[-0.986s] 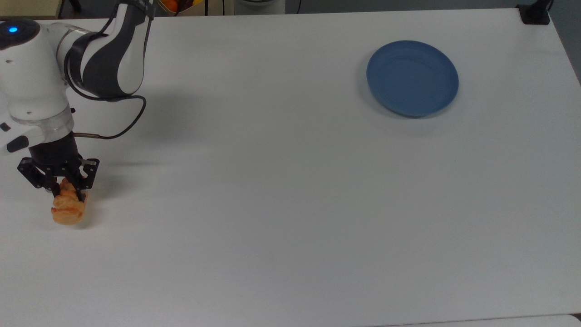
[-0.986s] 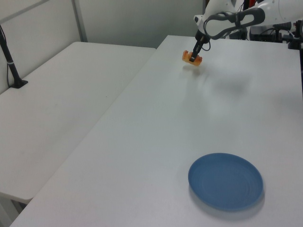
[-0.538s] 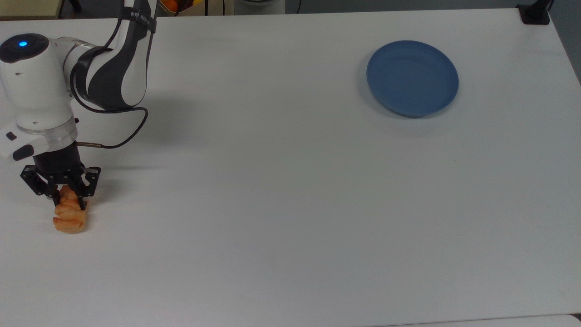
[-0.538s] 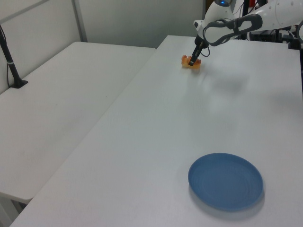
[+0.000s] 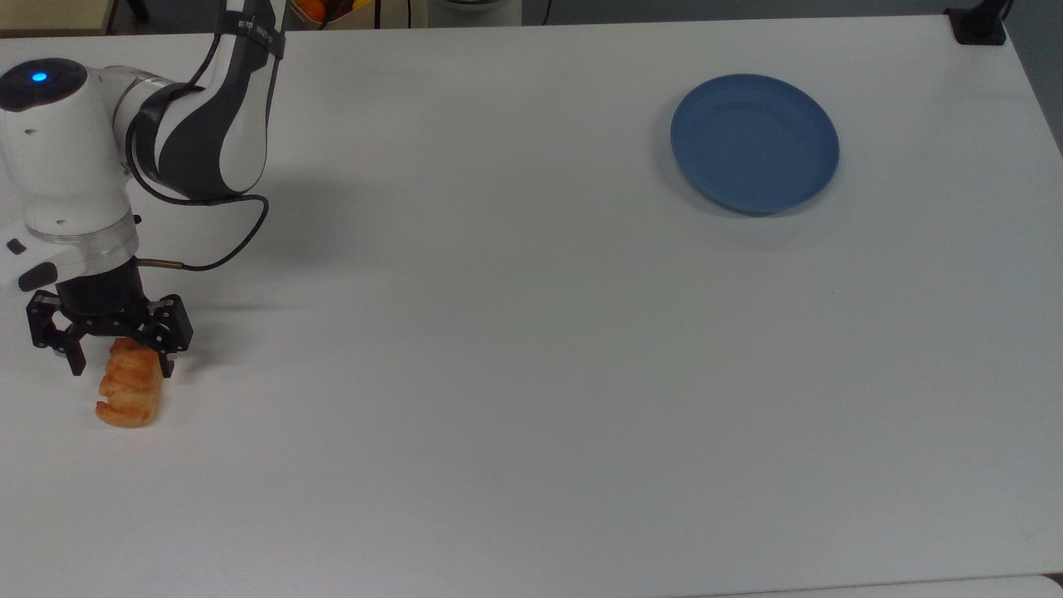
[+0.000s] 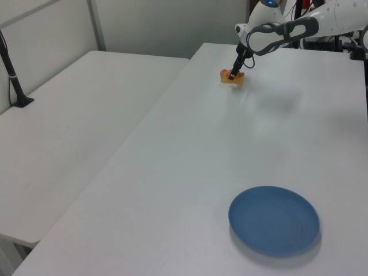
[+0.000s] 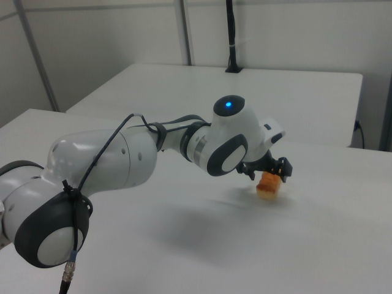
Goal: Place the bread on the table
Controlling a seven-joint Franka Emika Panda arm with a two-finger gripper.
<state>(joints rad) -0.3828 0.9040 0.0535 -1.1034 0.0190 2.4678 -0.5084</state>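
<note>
Releasing bread (image 5: 129,392) on worktop (image 5: 531,374) | my claw (image 5: 116,359) spread around its end | light, crumbly; I grip mid-body gently

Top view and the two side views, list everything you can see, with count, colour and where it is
bread: one, golden-orange, lying on the table at the top view's far left, between the open fingers
blue plate: one, blue, nothing on it, on the table at the top view's upper right, far from the bread
table: one, white, under bread and plate
second table: one, white, at the left view's left
black post: one, standing on the second table
arm: one, white and dark grey, at the top view's upper left
gripper: one, black, open over the bread
</note>
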